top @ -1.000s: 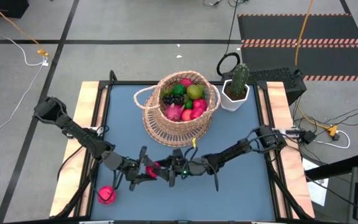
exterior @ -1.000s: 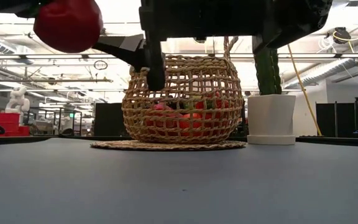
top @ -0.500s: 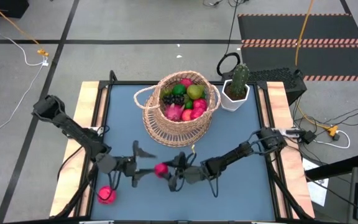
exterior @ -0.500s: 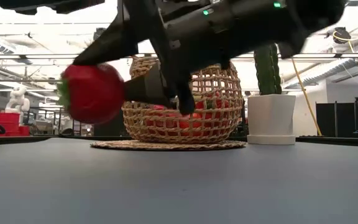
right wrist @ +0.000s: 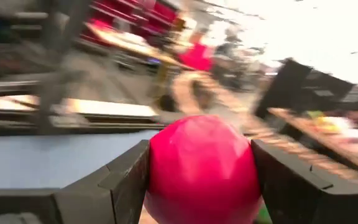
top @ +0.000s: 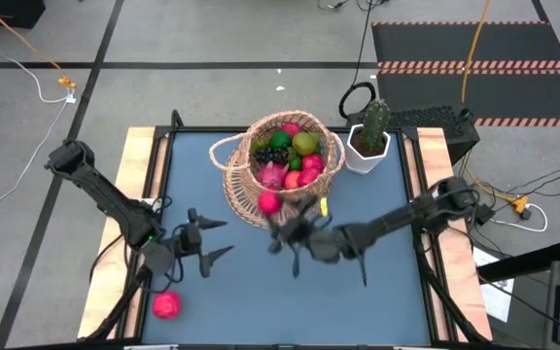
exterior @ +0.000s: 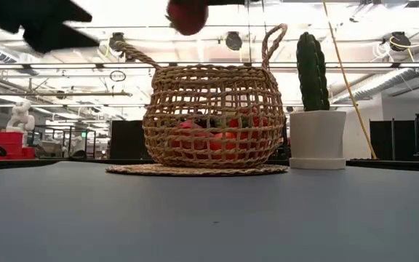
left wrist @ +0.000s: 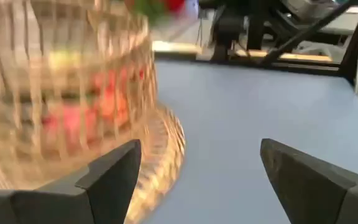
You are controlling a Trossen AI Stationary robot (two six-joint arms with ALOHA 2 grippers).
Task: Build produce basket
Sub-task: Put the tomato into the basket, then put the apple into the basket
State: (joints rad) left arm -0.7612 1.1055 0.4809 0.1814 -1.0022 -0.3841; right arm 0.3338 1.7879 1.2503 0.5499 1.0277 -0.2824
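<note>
The tan wicker basket (top: 282,175) stands on its flat base at the table's far middle, with several toy fruits inside; it also shows in the low view (exterior: 211,120). My right gripper (top: 271,206) is shut on a red toy fruit (top: 269,202) at the basket's near side, above rim height in the low view (exterior: 188,14). My left gripper (top: 212,240) is open and empty at the near left, pointing toward the basket (left wrist: 61,93). A second pink-red fruit (top: 166,305) lies on the table by the near left corner. My right gripper pinches the red fruit between its two fingers, one on each of its opposite sides (right wrist: 157,180). The fingers come roughly level from the table's near right. The fruit is lifted clear of the table, beside the basket's near rim.
A green cactus in a white pot (top: 368,146) stands just right of the basket and also shows in the low view (exterior: 316,138). The blue table top (top: 358,301) has wooden side rails. My right arm (top: 387,224) stretches across the table's right half.
The red fruit has passed from my left gripper to my right. My left gripper has let go and moved toward the table's far edge. My right gripper has carried the fruit up and toward the far edge, to the basket's near rim.
</note>
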